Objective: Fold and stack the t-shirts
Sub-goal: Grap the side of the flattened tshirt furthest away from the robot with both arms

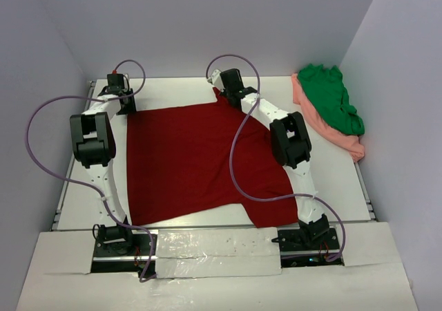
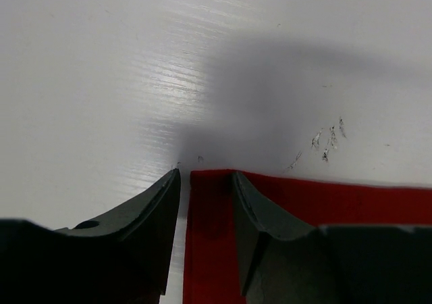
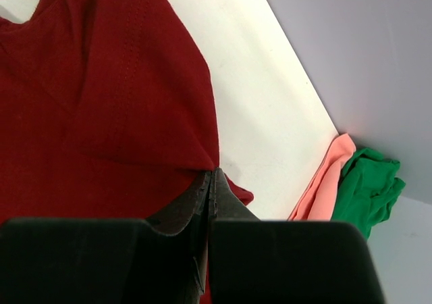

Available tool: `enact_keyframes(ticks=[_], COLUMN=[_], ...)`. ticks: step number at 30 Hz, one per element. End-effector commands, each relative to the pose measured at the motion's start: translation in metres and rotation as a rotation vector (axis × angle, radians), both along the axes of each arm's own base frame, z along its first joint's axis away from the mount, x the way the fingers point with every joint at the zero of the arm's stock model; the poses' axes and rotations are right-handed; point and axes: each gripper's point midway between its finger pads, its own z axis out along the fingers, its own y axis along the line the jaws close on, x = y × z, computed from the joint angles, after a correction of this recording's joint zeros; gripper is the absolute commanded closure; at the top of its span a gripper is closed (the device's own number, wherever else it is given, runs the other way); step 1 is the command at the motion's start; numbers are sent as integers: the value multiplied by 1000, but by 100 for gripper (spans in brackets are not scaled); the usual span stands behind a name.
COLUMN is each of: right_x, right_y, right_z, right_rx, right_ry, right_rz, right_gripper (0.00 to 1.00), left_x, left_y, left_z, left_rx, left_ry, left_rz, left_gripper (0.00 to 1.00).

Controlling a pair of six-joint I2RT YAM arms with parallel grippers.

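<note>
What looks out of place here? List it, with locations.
The red shirt lies skewed, its near right corner spilling past the near edge of the table. The green shirt and pink shirt sit crumpled in a heap against the right wall.

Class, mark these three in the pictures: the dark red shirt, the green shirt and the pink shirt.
dark red shirt (image 1: 186, 162): top view, middle of body.
green shirt (image 1: 331, 97): top view, crumpled middle.
pink shirt (image 1: 351, 145): top view, exposed near edge.

Dark red cotton t-shirt lies spread across the counter; crumpled bright green t-shirt overlaps salmon pink t-shirt, far right.
</note>
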Motion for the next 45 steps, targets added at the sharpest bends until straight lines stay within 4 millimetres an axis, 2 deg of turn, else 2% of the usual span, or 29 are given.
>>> enact_keyframes(ticks=[1, 2, 4, 5, 8, 11, 15, 21, 29, 35, 44, 45], right_x=[2, 3, 3, 3, 4, 3, 3, 1, -4, -21, -51, -56], right_y=[5, 5, 5, 5, 3, 4, 3, -1, -9, -16, -19, -21], right_z=[50, 50, 53, 54, 56, 59, 59, 49, 67, 87, 89, 84], right_rx=[49, 49, 50, 52, 48, 49, 52, 65, 84, 109, 166, 161], right_ry=[-81, -83, -84, -87, -90, -96, -96, -87, -107, -108, -56, -33], right_rz=[4, 5, 4, 3, 1, 0, -4, -28, -55, -64, -60, -58], right_gripper=[100, 100, 100, 100, 100, 100, 100, 100, 100, 100, 100, 100], left_x=[2, 1, -1, -2, -5, -8, -15, -17, -20, -21, -27, -28], left_y=[1, 1, -1, -4, -6, -8, -7, -1, 0, 0, -6, -6], left_z=[-7, -11, -14, -15, -14, -13, -14, -1, 30, 53, 71, 74], left_rx=[-7, -12, -27, -37, -50, -58, -56, -44, -37, -27, -29, -29], left_ry=[18, 27, 35, 37, 39, 40, 38, -6, -79, -116, -145, -151], left_rz=[8, 8, 4, -2, -6, -13, -8, 1, 2, -1, -20, -20], left_gripper=[55, 57, 67, 77, 91, 97, 98, 99, 98, 99, 99, 99])
